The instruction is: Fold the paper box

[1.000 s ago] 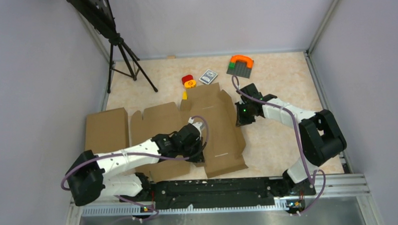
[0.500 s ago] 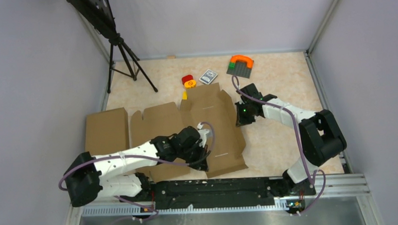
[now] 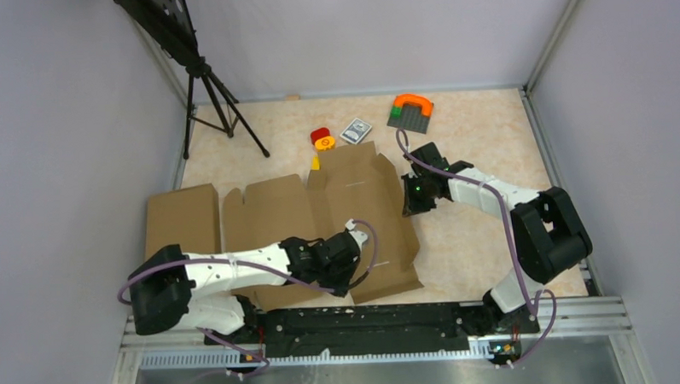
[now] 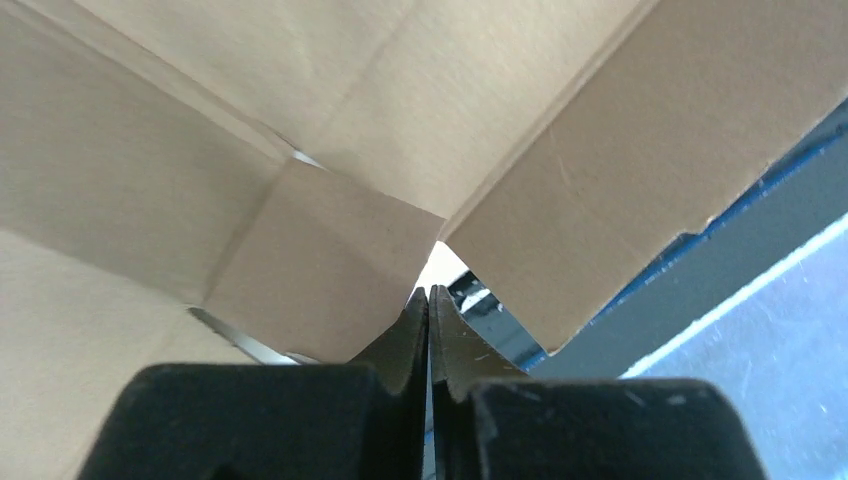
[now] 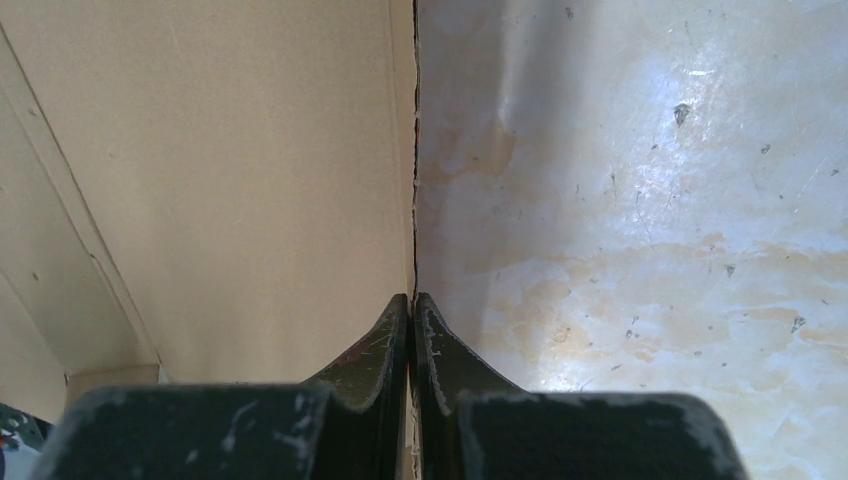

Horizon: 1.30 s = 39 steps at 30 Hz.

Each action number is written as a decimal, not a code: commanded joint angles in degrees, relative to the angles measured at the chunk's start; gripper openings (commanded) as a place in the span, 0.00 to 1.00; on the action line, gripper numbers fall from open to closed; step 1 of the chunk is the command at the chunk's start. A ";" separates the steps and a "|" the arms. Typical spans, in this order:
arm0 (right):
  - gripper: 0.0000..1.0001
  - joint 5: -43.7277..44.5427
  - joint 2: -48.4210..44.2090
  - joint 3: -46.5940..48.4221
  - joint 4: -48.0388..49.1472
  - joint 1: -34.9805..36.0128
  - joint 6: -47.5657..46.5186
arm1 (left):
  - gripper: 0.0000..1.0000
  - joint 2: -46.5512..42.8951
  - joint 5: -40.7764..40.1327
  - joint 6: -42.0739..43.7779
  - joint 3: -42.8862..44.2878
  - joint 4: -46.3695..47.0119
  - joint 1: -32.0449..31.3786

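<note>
My left gripper was clenched, empty, at the near flaps of the flattened paper box. My right gripper was clenched at its right edge, low over the desk.

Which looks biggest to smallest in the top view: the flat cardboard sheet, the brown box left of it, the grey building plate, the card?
flat cardboard sheet
brown box
grey building plate
card
Plate and card sit farther back, but gaps look clear.
</note>
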 commanded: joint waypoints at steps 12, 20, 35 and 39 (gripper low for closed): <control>0.03 -0.89 -0.56 0.43 0.07 -0.09 -0.41 | 0.00 -5.14 -7.04 -3.47 -3.48 5.10 6.53; 0.03 -0.89 -0.40 0.79 -0.57 -0.06 -0.87 | 0.00 -2.30 -1.13 -6.53 -7.80 9.64 12.09; 0.03 -1.25 -0.23 -0.15 -0.19 -0.06 -0.93 | 0.00 3.90 14.89 -11.03 -14.37 20.56 20.91; 0.03 -1.67 -0.32 -0.55 0.15 -0.06 -0.79 | 0.00 2.21 16.98 -12.69 -16.47 23.00 23.74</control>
